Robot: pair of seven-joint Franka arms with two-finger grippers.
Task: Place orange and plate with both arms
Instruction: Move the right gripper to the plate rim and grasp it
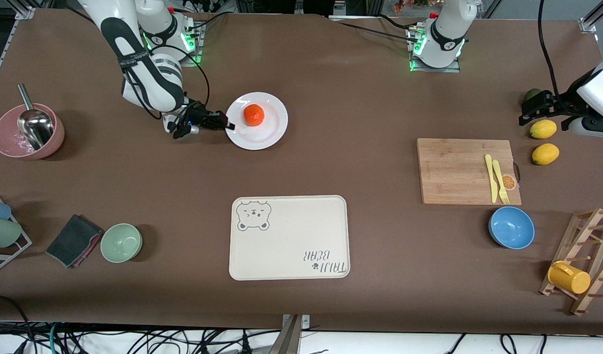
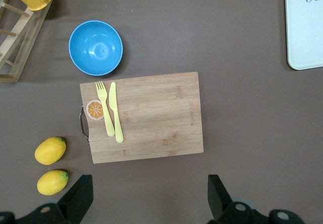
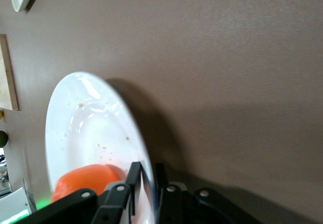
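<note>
- Upper left of the frame: the right gripper (image 1: 228, 126) pinches the rim of the glossy round plate (image 1: 269, 132), fingers narrow.
- The matte, slightly flattened orange (image 1: 254, 115) sits on it.
- Smooth brown table (image 1: 360, 108).
- Far right: the left gripper (image 1: 523, 118) hangs wide, holding nothing, over the lemons (image 1: 543, 129).

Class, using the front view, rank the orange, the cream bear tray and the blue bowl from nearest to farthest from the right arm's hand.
Right hand grips the plate rim.
1. Orange, on the plate.
2. Bear tray, nearer the front camera.
3. Blue bowl, toward the left arm's end.
</note>
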